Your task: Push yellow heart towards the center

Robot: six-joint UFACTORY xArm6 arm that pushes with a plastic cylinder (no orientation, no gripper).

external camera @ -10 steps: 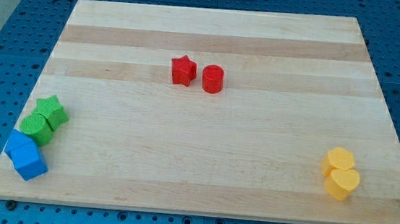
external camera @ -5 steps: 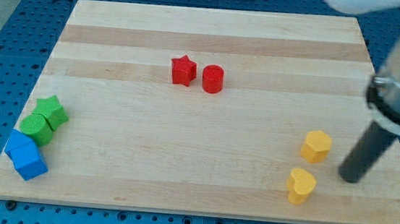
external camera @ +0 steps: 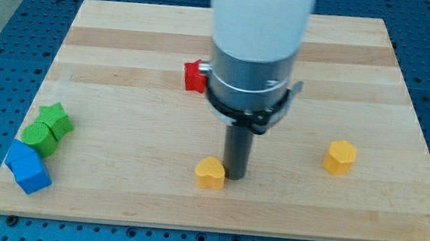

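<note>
The yellow heart (external camera: pixel 211 173) lies on the wooden board (external camera: pixel 114 197) near the view's bottom, a little left of the middle. My tip (external camera: pixel 235 174) stands just right of it, touching or nearly touching its right side. The arm's white and grey body rises above the tip and covers the board's middle. A yellow hexagon block (external camera: pixel 340 157) sits apart at the view's right.
A red star (external camera: pixel 195 76) shows partly behind the arm's left side; the red cylinder seen earlier is hidden by the arm. A green star (external camera: pixel 58 118) and a green cylinder (external camera: pixel 39 136) sit at the left edge, with two blue blocks (external camera: pixel 27 166) below them.
My tip has swept from the view's right to the lower middle, pushing the yellow heart leftward. The yellow hexagon stayed at the right. The arm now hides the red cylinder.
</note>
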